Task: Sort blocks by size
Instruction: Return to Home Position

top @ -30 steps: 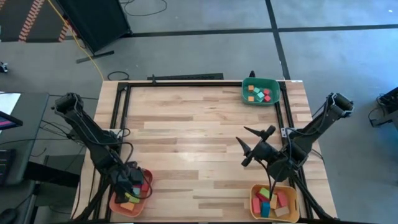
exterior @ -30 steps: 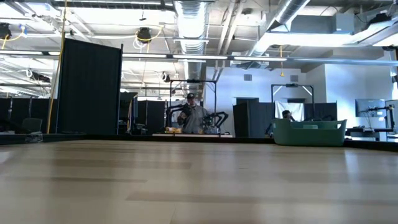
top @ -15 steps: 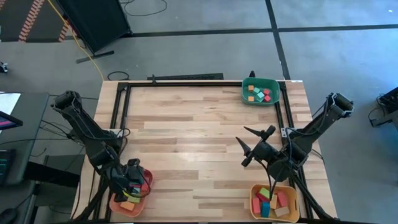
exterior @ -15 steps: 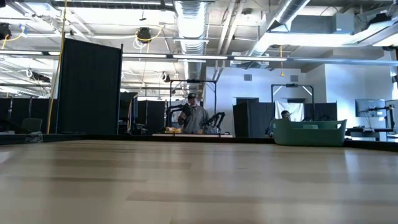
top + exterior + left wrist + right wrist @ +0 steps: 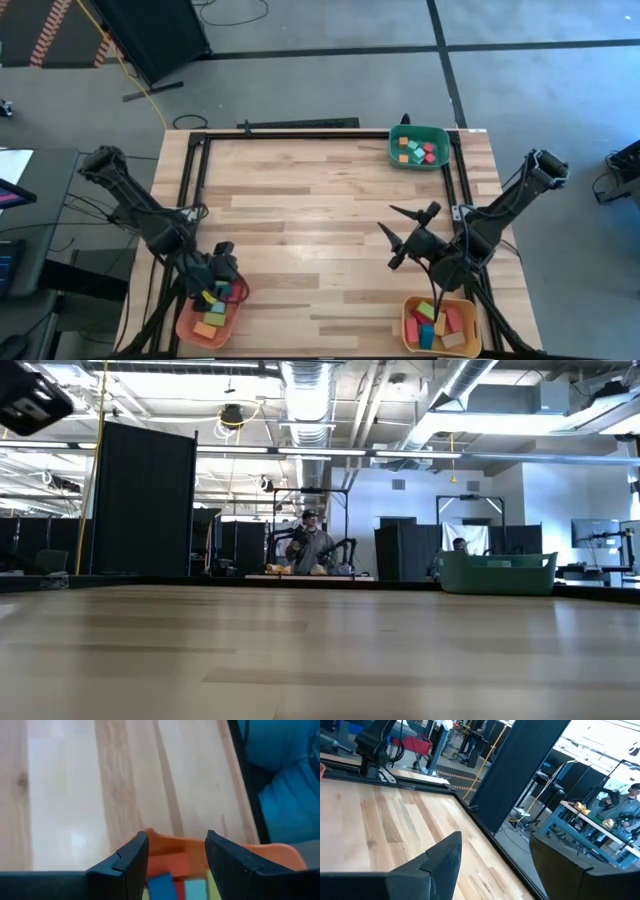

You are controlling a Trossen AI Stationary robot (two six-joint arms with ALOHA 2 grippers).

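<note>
The blocks lie in three trays: several in a salmon tray at the near left corner, several in a green tray at the far right, and several in a yellow tray at the near right. My left gripper hangs over the salmon tray's far edge, tipped downward and open, with nothing between its fingers. In the left wrist view my left gripper frames the tray's rim and a blue block. My right gripper is held level above the table's right half, open and empty.
Bare wood takes up the middle of the table. A black frame rail runs along the left and far edges. The low view shows the green tray at the far right and a person in the room behind.
My left gripper has risen out of the salmon tray and drawn toward the table's far edge, rolling as it went. It now stands over the tray's far rim, and part of that arm has come into the low view's top left corner. The blocks stay in the tray.
</note>
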